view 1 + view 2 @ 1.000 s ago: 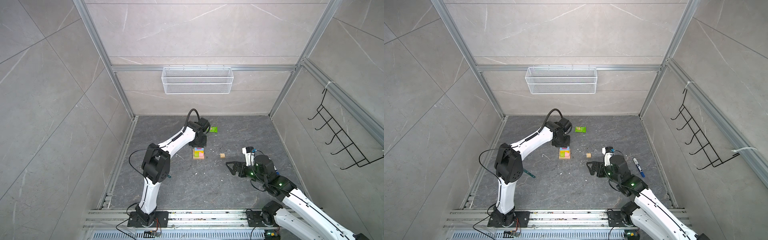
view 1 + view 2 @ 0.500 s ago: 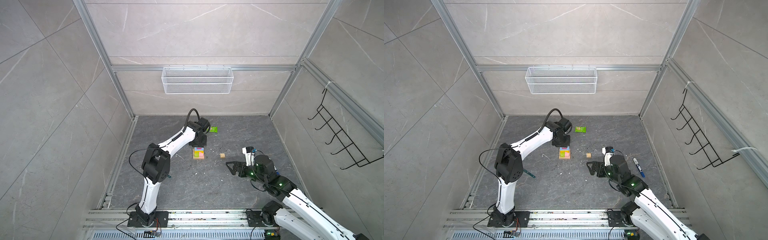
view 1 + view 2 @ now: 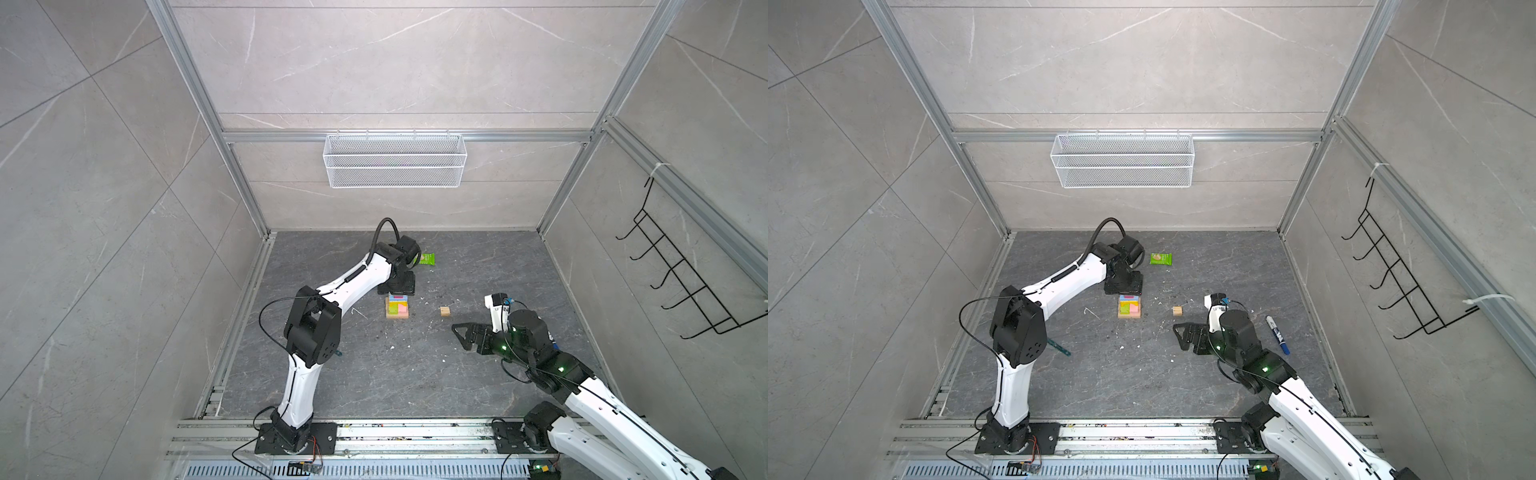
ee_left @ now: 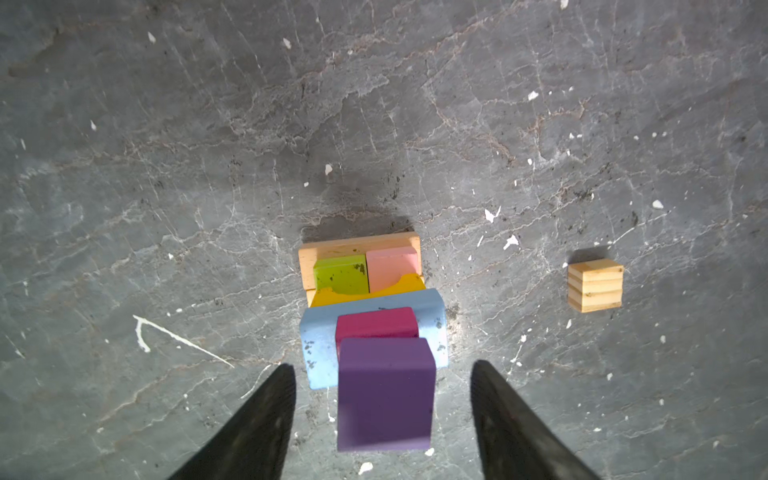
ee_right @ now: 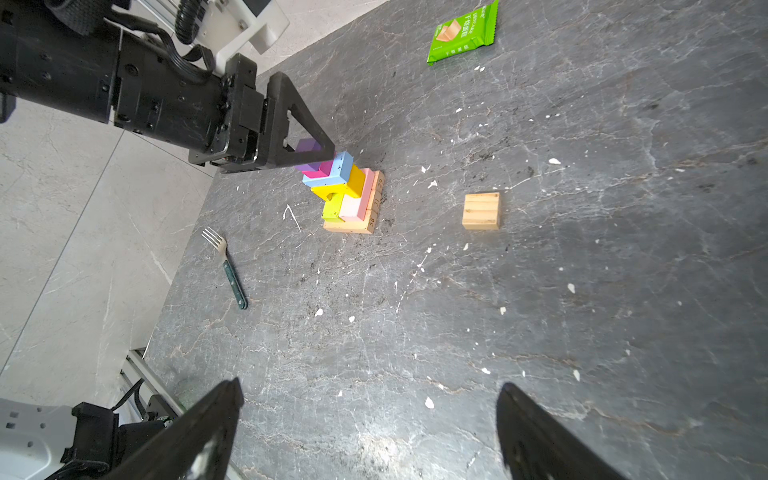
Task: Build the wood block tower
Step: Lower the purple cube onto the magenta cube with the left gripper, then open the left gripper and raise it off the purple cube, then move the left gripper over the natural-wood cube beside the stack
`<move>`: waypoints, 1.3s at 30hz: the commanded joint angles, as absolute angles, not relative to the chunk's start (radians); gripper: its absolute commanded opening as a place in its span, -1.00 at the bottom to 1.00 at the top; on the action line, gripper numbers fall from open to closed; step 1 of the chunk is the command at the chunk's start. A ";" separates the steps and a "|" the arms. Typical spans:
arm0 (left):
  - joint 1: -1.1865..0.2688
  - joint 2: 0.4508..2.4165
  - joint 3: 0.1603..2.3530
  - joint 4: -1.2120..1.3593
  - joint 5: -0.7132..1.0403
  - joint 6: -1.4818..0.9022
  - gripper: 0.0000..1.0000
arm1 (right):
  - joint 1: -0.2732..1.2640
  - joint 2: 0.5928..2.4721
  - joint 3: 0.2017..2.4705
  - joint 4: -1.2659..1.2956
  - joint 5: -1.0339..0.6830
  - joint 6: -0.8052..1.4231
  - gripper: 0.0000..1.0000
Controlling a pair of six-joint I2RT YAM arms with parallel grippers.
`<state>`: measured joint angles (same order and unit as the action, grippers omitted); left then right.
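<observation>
**Purple block let go on the tower, tan cube left to place**

Tower (image 3: 397, 309) stands on the grey table (image 3: 374, 374), left of centre in both top views, just in front of the left arm's wrist. From the base up: tan bars (image 5: 353, 226), a lime block (image 4: 340, 274) and a pink block (image 4: 392, 266) side by side, a yellow block (image 5: 357, 180), a light blue bar (image 4: 432, 316), a magenta block (image 4: 376, 324), a purple block (image 4: 384, 395) on top. The layers step back from one another, so the stack is not a flush column.

Left gripper (image 4: 382, 365) hangs straight over the top. Its jaws are spread, one finger either side of the purple block, with table showing in both gaps, so nothing is pinched.

Tan cube (image 3: 445, 311) sits alone on the table, well apart from the tower on the right arm's side.

Right gripper (image 5: 370, 384) is well up over bare table, near the cube but short of it. Its jaws are spread wide and hold nothing.

Off to the sides: green snack packet (image 3: 427, 259), fork (image 5: 226, 266), marker (image 3: 1277, 334).

Judgement: the purple placement looks done and the release is in hand. Next, the left arm needs to lift straight up, since a sideways brush could tip the top blocks. The cube is probably the last piece. It needs a square pinch and a gentle drop onto the small purple face
</observation>
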<state>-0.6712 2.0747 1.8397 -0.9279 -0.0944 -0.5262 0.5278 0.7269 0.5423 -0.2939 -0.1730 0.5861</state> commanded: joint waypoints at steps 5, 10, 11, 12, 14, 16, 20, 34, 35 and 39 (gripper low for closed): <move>-0.667 2.061 1.875 -0.950 -0.084 -0.516 0.60 | 0.532 0.726 0.554 -0.298 -0.178 0.574 0.93; -0.675 2.016 1.878 -0.945 -0.083 -0.500 0.62 | 0.531 0.735 0.555 -0.293 -0.181 0.572 0.93; -0.677 2.008 1.880 -0.944 -0.083 -0.498 0.62 | 0.530 0.736 0.556 -0.293 -0.180 0.572 0.93; -0.680 1.999 1.884 -0.945 -0.082 -0.496 0.62 | 0.531 0.736 0.555 -0.292 -0.182 0.572 0.93; -0.688 1.989 1.892 -0.946 -0.082 -0.492 0.62 | 0.532 0.735 0.555 -0.290 -0.180 0.573 0.93; -0.697 1.980 1.899 -0.946 -0.080 -0.494 0.62 | 0.531 0.730 0.554 -0.290 -0.181 0.571 0.92; -0.724 1.979 1.931 -0.954 -0.074 -0.500 0.62 | 0.531 0.714 0.549 -0.298 -0.178 0.571 0.93; -0.832 2.114 2.112 -0.965 -0.043 -0.531 0.53 | 0.531 0.652 0.541 -0.337 -0.155 0.565 0.93; -0.837 2.125 2.121 -0.962 -0.041 -0.533 0.52 | 0.532 0.645 0.538 -0.340 -0.154 0.566 0.93; -0.857 2.177 2.161 -0.950 -0.014 -0.545 0.50 | 0.531 0.626 0.525 -0.344 -0.141 0.570 0.93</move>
<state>-0.8459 2.1426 2.1231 -0.9424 -0.0460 -0.5270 0.5278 0.6430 0.5419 -0.3241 -0.1612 0.5823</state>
